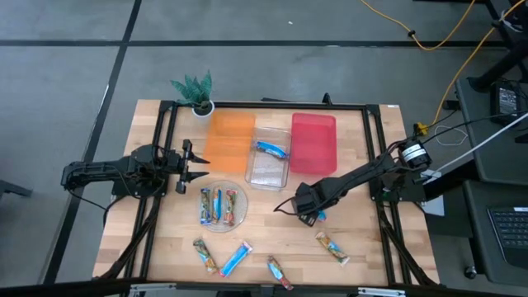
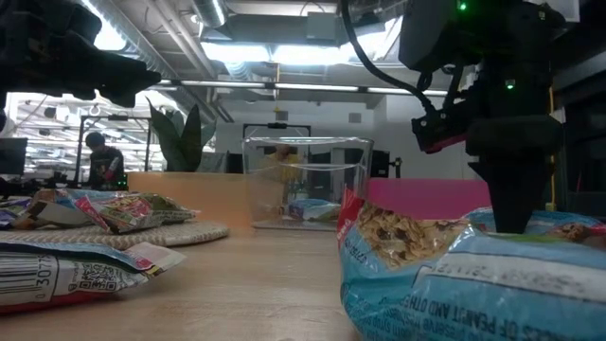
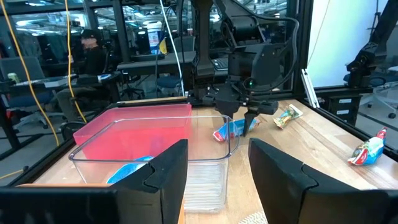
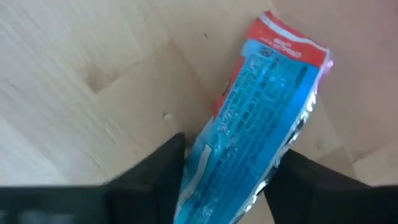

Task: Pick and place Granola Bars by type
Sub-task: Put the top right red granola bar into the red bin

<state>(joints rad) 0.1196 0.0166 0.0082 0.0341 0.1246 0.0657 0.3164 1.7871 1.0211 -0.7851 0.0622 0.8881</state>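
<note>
While its fingers straddle a crinkly blue bar (image 4: 261, 118) (wood-grain table (image 4: 93, 74)), right gripper (image 4: 227, 171) open, unclosed.

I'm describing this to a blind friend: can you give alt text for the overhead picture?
Seen from above, the right gripper is low over a blue granola bar on a wooden table, while the left gripper waits open beside a round woven mat of bars. Behind stand orange, clear and red bins; four bars lie near the front edge.
</note>
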